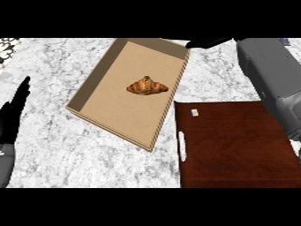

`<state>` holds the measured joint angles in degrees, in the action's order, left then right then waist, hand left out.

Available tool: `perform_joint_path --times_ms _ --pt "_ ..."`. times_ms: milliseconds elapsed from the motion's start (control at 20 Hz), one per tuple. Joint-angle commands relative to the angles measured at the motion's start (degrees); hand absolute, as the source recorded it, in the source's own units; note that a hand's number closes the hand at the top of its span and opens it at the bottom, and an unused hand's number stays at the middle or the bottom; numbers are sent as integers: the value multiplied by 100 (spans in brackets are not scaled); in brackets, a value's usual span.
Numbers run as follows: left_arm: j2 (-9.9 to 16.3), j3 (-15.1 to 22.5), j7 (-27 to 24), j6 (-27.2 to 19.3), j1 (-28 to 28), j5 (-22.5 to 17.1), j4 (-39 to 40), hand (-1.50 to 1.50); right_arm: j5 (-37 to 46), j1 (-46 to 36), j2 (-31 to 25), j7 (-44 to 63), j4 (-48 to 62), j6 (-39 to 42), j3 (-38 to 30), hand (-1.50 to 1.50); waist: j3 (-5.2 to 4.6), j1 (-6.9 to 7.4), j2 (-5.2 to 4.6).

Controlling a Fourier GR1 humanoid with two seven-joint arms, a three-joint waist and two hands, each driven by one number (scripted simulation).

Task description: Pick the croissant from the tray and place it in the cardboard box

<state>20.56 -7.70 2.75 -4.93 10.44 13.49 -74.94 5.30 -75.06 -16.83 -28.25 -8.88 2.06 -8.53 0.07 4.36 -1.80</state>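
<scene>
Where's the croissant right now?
In the head view, the croissant lies inside the cardboard box, near its middle, up and left of the dark wooden tray. Neither hand is touching it.

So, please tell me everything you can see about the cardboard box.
The cardboard box is a shallow, open rectangular tray of plain tan cardboard with low walls and no lid showing. It lies flat on the grey-white marble counter, turned at a slant, its far end near the counter's back. Its right side comes close to the dark brown tray's far left corner; whether they touch is unclear. A golden-brown croissant rests on its floor, about the middle. Neither hand touches the box.
</scene>
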Motion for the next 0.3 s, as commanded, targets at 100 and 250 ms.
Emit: perform_joint_path --times_ms 100,250 --pt "43 -95 -92 99 -30 -87 90 0 117 112 -704 -235 88 740 45 -150 0 -37 10" --pt "73 -84 62 124 -11 -79 -51 0 353 493 -1155 -604 159 1260 257 -150 7 -24 -12"
